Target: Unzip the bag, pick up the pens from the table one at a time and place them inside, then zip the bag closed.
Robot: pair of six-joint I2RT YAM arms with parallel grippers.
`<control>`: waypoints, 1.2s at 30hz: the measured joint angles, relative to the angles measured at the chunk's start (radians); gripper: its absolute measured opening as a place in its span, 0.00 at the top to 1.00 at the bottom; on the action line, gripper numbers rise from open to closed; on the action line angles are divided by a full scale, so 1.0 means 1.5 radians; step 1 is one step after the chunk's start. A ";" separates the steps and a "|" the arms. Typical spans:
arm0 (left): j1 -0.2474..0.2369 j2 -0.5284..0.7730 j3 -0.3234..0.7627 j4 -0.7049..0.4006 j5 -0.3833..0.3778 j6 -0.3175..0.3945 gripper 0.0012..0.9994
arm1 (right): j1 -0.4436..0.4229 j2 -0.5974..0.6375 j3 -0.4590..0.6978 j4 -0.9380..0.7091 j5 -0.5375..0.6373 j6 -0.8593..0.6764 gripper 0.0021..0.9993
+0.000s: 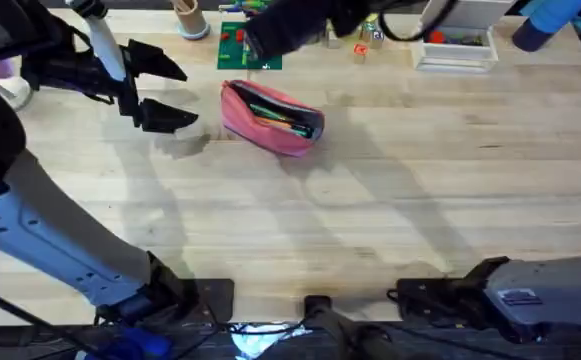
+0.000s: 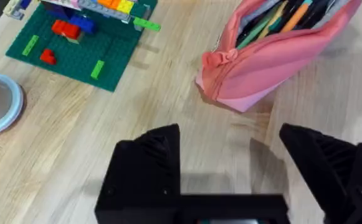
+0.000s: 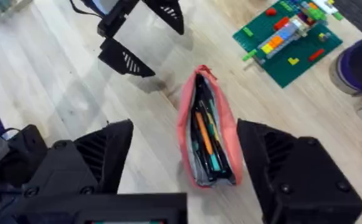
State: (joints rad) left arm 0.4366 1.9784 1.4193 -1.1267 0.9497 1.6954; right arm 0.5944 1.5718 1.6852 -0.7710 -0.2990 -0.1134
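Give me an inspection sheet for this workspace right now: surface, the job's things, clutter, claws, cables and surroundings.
Surface: light wooden table, no loose pens seen on it.
Job's things: pink bag lies unzipped, with an orange pen and green ones inside.
Clutter: green brick plate with small bricks, a white tray, a tape roll, all at the far edge.
Claws: left claw open, beside the bag, holding nothing; right claw open above the bag, empty.
Cables: dark cable at the far edge.
Surroundings: a blue cloth-like item and other things beyond the near edge.
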 joint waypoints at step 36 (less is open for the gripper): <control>0.000 0.000 0.000 0.000 0.000 0.000 0.01 | 0.082 0.167 0.113 0.040 0.022 0.045 0.00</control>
State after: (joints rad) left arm 0.4366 1.9781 1.4193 -1.1267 0.9497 1.6953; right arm 0.7177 1.8220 1.8542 -0.7108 -0.2665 -0.0465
